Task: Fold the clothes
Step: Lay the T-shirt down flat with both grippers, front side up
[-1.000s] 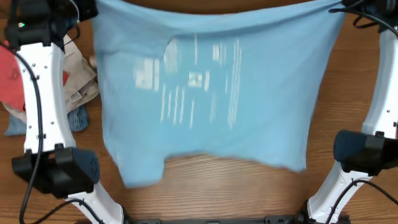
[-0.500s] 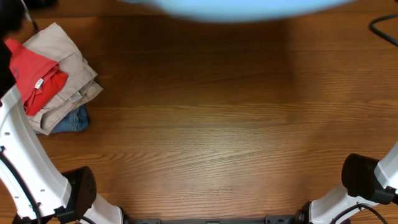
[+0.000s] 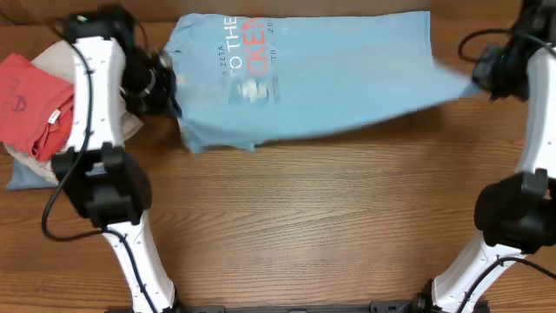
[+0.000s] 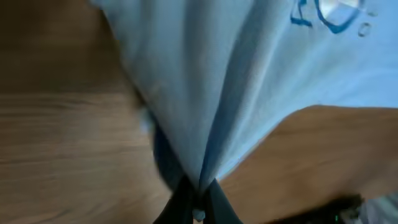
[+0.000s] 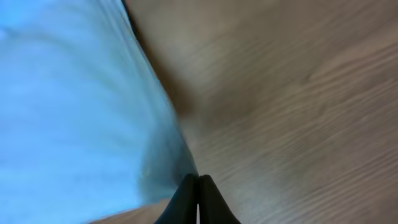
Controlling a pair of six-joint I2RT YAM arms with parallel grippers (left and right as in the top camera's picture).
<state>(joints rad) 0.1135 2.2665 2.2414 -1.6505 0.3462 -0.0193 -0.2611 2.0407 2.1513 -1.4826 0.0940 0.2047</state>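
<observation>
overhead alone shows the red-orange lettering (image 3: 253, 31) on the t-shirt (image 3: 347, 78).

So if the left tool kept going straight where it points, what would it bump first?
The blue T-shirt: the left tool is shut on a pinch of it, and the cloth fills the way ahead. How far the wooden table lies behind it is unclear.

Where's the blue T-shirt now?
Overhead view: blue T-shirt spans the far side, held between left gripper and right gripper, clothes pile off its left end.
</observation>
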